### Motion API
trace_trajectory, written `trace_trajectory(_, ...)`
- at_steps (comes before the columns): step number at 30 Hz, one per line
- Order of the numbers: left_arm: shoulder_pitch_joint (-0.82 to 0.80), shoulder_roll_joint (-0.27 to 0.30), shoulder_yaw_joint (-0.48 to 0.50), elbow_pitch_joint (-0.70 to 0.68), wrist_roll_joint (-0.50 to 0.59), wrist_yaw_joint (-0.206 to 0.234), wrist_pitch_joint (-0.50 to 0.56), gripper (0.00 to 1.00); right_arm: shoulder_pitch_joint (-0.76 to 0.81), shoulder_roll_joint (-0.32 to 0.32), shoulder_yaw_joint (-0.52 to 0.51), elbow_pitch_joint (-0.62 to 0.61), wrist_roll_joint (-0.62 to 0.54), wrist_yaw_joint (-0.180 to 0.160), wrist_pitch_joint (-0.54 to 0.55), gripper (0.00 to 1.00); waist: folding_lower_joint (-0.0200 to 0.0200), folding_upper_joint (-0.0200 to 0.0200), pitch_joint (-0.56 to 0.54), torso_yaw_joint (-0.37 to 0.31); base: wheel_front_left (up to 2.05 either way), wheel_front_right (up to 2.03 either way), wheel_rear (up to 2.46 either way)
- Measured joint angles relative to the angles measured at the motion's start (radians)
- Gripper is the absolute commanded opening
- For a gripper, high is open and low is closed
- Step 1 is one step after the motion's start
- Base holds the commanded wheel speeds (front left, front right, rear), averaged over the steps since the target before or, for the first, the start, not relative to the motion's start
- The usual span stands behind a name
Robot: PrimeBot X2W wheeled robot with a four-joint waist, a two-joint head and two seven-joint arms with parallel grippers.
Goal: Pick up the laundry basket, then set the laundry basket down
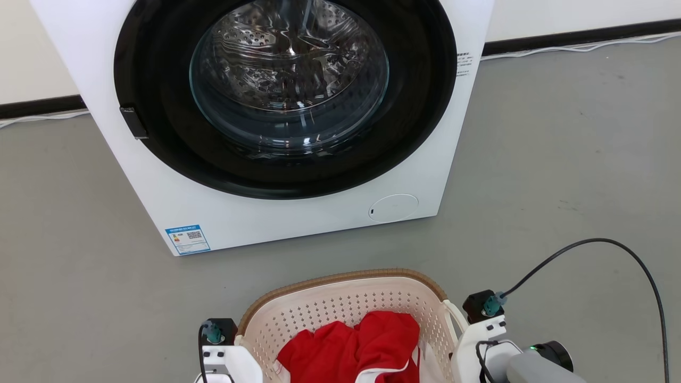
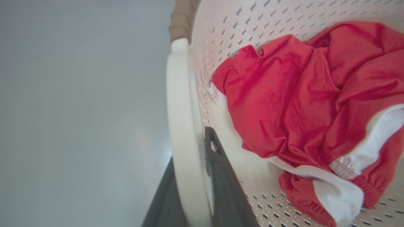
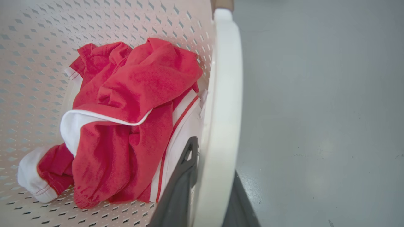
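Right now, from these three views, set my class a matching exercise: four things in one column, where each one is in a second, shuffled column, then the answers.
Things
1. washing machine
2. red garment
3. left gripper
4. black cable

Places
A. crumpled inside the laundry basket
B. arcing over the grey floor on the robot's right
C. fingers either side of the basket's white side handle
D. standing on the floor beyond the basket

Pairs: 1-D, 2-A, 3-C, 4-B
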Motion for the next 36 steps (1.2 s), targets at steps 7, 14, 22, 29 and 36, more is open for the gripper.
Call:
trace_trajectory(7,0.000,0.001,-0.004,0.000,-0.007,0.000,0.000,0.00,-0.001,0.000,0.019,0.002,0.012,0.000,-0.004,0.00,0.0000,0.0000,0.002,0.002,0.00,0.00,0.00)
trace_trajectory(14,-0.012,0.002,-0.009,0.001,-0.007,0.000,-0.009,0.00,-0.017,-0.001,0.034,0.003,0.036,0.000,-0.020,0.00,0.0000,0.0000,0.021,0.006,0.00,0.00,0.00)
trace_trajectory(22,-0.083,0.009,-0.016,0.001,-0.007,0.001,-0.029,0.00,-0.066,-0.010,0.040,-0.004,0.042,0.000,-0.087,0.00,0.0000,0.0000,0.086,0.009,0.00,0.00,0.00)
trace_trajectory(29,-0.185,0.013,-0.022,-0.002,0.010,0.003,-0.062,0.00,-0.146,-0.029,0.044,-0.013,0.045,0.000,-0.173,0.00,0.0000,0.0000,0.194,0.017,0.00,0.00,0.00)
trace_trajectory(36,-0.313,0.019,-0.028,-0.009,0.025,0.020,-0.116,0.00,-0.253,-0.043,0.030,-0.002,0.045,0.000,-0.305,0.00,0.0000,0.0000,0.343,0.028,0.00,0.00,0.00)
